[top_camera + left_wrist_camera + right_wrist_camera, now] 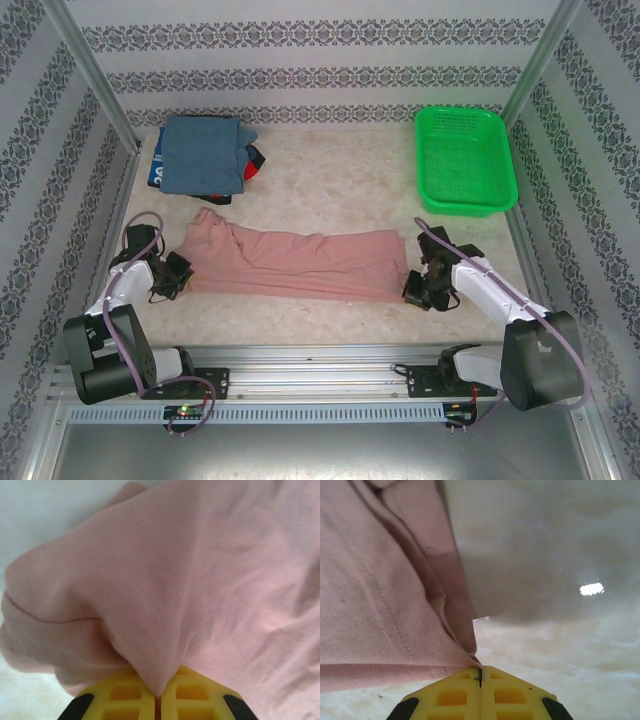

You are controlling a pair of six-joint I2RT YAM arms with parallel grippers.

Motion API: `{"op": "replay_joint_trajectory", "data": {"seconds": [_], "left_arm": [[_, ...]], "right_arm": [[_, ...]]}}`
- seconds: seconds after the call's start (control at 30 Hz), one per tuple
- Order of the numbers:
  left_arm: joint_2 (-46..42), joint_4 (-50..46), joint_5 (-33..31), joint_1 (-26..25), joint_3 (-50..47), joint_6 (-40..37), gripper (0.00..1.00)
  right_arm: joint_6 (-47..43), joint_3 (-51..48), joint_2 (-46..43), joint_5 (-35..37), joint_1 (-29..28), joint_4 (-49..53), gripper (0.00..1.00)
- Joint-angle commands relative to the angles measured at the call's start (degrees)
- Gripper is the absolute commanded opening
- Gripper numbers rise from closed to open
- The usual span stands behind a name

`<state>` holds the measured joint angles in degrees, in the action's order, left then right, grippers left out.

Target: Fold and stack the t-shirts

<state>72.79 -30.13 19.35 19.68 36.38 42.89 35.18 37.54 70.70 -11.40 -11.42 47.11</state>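
Yellow pads (125, 696) of the left gripper (158, 694) were pressed together on a pinch of the pink shirt (200, 580). The cloth rose from the closed jaws in a tented peak and spread away toward 12 and 2 o'clock in the left wrist view. A thin seam line ran across the folds at 9 o'clock.

The right gripper (481, 672) was likewise clamped shut on the shirt's edge. In the right wrist view the cloth ran up from the jaws toward 11 o'clock in long creases, with a hem along the bottom. Bare pale table (560, 645) lay from 12 to 3 o'clock.

From above, the left gripper (178, 276) sat at 8 o'clock on the table, holding the shirt's left end. The right gripper (418, 288) sat at 4 o'clock, holding its right end. Between them the shirt (300, 262) lay as a long, narrow, rumpled band across the near half of the table. Its left end flared upward toward 11 o'clock.

Almost touching it, at 11 o'clock, a stack (205, 160) of folded shirts rested in the far left corner. A blue-grey shirt (200, 150) lay on top, and a red shirt (258, 158) peeked out at the stack's right edge. At 1 o'clock stood a green mesh basket (505, 175).
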Motion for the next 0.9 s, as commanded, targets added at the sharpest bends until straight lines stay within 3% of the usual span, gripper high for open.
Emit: {"op": "replay_joint_trajectory", "data": {"seconds": [0.0, 0.17, 0.23, 0.43, 0.57, 0.87], "left_arm": [[-0.42, -0.13, -4.41, 1.97, -1.37, 1.36, 0.0], [1.43, 0.51, -5.4, 2.91, -1.17, 0.85, 0.0], [2.78, 1.15, -4.59, 2.92, -0.83, 0.44, 0.0], [3.6, 3.16, -2.76, 2.91, -1.83, -0.4, 0.01], [3.26, 3.24, -3.04, 2.91, -2.61, -0.99, 0.03], [3.92, 2.44, -4.46, 2.98, -2.12, -1.65, 0.04]], "right_arm": [[3.01, -1.74, 0.9, 1.24, -0.14, -2.17, 0.0], [3.67, -2.73, 1.38, 0.59, -0.45, -3.35, 0.03], [3.71, -1.88, 0.96, 1.08, -0.38, -2.42, 0.18], [3.23, 5.82, -1.69, 3.49, -0.34, -0.94, 0.37], [-0.27, 10.72, 4.63, -1.74, -0.9, -5.33, 0.38], [-3.06, 20.44, 21.44, -3.49, -2.15, -11.09, 0.38]]}}
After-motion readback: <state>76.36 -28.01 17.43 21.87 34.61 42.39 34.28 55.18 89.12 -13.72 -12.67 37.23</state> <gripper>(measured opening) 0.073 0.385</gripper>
